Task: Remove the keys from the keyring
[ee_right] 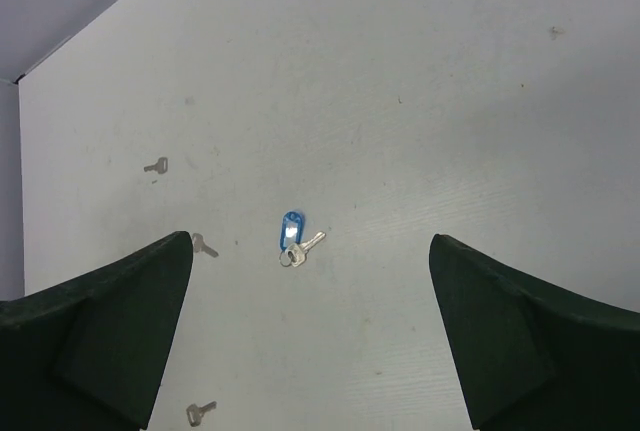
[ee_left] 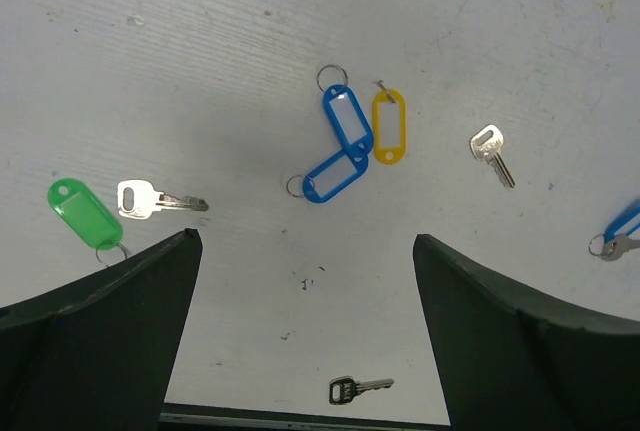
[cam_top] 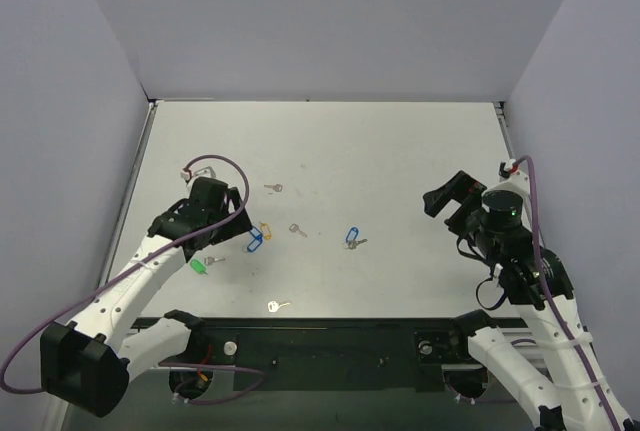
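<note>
the top external camera looks down from above and behind the arm bases onto the whole table [cam_top: 400,141]. the left wrist camera sits close over the table's left part, facing steeply down. the right wrist camera views from farther off, obliquely. all three catch the blue keyring [cam_top: 351,236].

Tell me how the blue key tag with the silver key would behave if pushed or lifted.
The blue key tag lies flat on the smooth table, so a push would probably slide it, not roll it. It looks small and light. Lifted by the tag, the silver key would likely dangle and swing from the thin ring.
</note>
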Tool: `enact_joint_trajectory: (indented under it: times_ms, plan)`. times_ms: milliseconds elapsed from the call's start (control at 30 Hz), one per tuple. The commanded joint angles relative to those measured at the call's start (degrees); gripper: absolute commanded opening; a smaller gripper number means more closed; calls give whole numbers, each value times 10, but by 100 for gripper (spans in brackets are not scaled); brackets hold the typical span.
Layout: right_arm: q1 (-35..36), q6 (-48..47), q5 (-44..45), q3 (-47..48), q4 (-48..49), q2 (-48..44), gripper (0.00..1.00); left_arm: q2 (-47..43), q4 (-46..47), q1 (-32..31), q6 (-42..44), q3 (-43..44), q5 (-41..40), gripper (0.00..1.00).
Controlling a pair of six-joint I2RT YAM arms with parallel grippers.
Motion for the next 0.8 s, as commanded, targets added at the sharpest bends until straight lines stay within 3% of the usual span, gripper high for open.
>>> enact_joint_trajectory:
  times_ms: [0,433,767]
  plan:
    - [3,14,-45,9,-49,12,100,-2,34,-16,19,37,36,98]
    - [16,1,-148,-47,-26,-5,97,-46,170,-25,45,0,135,98]
    - [58,0,-197,-56,10,-2,96,26,311,-27,85,-31,276,98]
